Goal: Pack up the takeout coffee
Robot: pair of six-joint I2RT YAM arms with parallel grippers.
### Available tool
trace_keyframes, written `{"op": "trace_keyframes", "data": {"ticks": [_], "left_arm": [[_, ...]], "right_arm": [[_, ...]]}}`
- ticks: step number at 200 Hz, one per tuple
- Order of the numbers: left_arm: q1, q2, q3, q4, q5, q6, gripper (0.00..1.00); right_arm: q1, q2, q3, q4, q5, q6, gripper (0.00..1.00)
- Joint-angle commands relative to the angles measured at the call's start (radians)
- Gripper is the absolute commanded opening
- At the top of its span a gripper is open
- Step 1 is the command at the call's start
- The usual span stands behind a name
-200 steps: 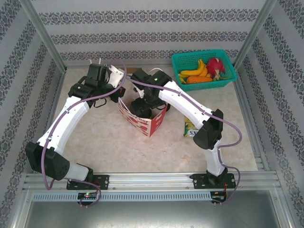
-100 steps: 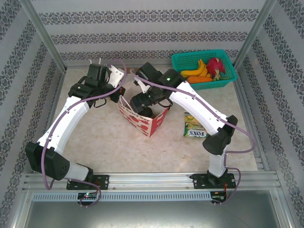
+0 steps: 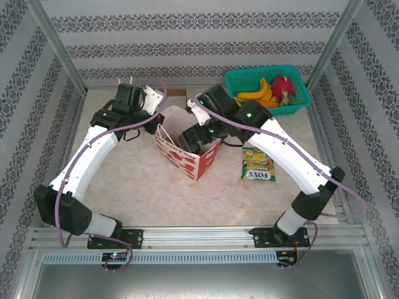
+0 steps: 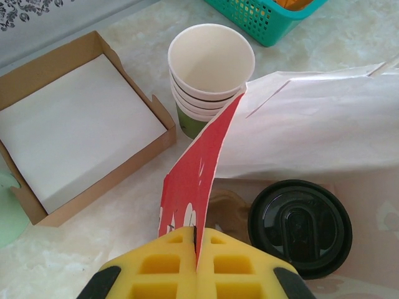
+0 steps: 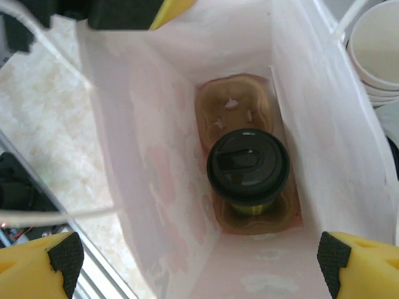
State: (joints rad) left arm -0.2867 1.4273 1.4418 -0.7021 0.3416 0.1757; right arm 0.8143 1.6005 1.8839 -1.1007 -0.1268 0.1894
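The takeout coffee (image 5: 248,167), a green cup under a round black lid (image 4: 299,225), stands upright in a brown cup carrier (image 5: 235,106) at the bottom of the red-and-white paper bag (image 3: 187,152). My right gripper (image 5: 199,274) hangs open above the bag's mouth, its yellow fingers spread wide and touching nothing; the top view shows it over the bag (image 3: 194,137). My left gripper (image 4: 197,233) is shut on the bag's red upper edge (image 4: 199,180) and holds that side up, at the bag's far left corner (image 3: 157,124).
A stack of lidless cups (image 4: 211,68) and a shallow brown box with white paper (image 4: 75,118) sit just behind the bag. A teal basket of fruit (image 3: 268,92) is at the back right. A green candy packet (image 3: 257,165) lies right of the bag.
My right gripper has risen out of the bag, still open, and its elbow has swung out to the right, uncovering the candy packet. The left gripper and bag have stayed put.
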Motion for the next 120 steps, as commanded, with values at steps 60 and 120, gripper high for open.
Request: {"op": "trace_keyframes", "data": {"ticks": [60, 120], "left_arm": [[-0.001, 0.015, 0.01, 0.044, -0.002, -0.035, 0.0], [-0.003, 0.016, 0.008, 0.043, -0.025, -0.07, 0.0]], "right_arm": [[-0.014, -0.409, -0.396, 0.119, -0.109, 0.048, 0.96], [-0.136, -0.531, -0.695, 0.176, -0.234, 0.131, 0.71]]}}
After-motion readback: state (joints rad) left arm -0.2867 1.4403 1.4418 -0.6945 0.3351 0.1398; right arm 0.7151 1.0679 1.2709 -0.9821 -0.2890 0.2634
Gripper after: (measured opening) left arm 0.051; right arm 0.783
